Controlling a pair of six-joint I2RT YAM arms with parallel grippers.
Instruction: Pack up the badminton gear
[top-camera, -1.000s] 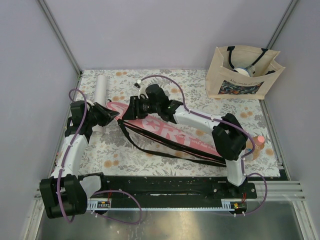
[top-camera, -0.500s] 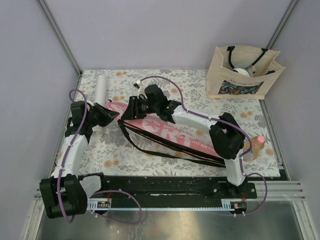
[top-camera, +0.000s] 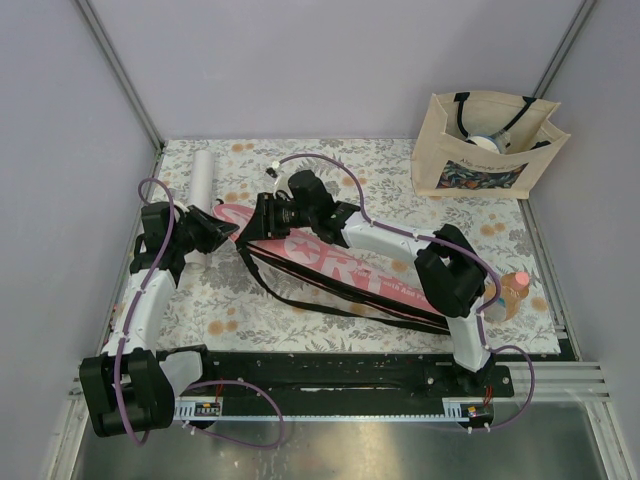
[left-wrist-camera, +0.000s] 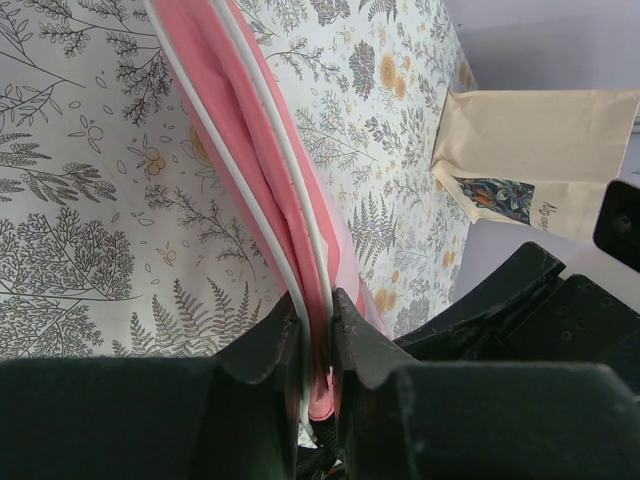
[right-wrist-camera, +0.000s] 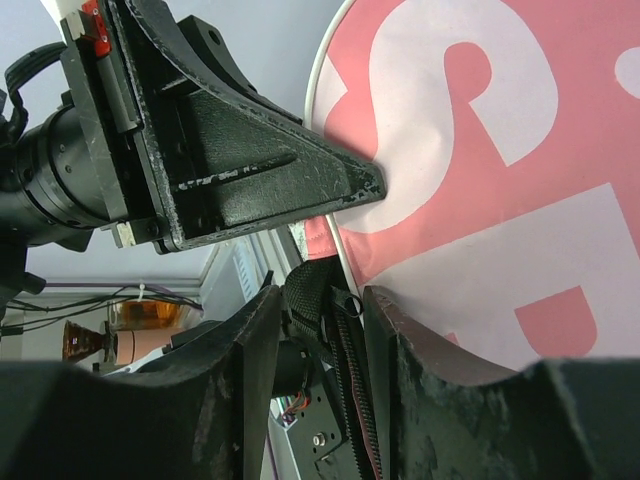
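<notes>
Two robot arms meet at the far-left end of a long pink fabric racket cover lettered in white (top-camera: 340, 268), which lies slantwise across the flower-printed table cloth (top-camera: 400, 170), its black strap (top-camera: 300, 297) looping toward the near side. The left gripper (left-wrist-camera: 315, 310) is pinched narrow on the cover's white-piped edge. The right gripper (right-wrist-camera: 322, 296) stands part-closed around a black tab and zipper track at the same end; whether it truly grips cannot be told.

The likely risk is in the two holds being so close together. If the arms pull against each other, the thin edge may slip from the left pinch, or the tab may escape the right jaws. The loose strap could also snag a wrist.

Whether any racket is inside the cover cannot be seen. A white cardboard-like tube (top-camera: 203, 178) lies unpacked on the cloth, far-left and just beyond the left gripper. The beige canvas tote bag with black handles (top-camera: 480, 150) stands open at far right, with something pale and round inside that is too small to name. A small peach-coloured bottle (top-camera: 516, 287) sits at the right edge, beside the right arm.
</notes>
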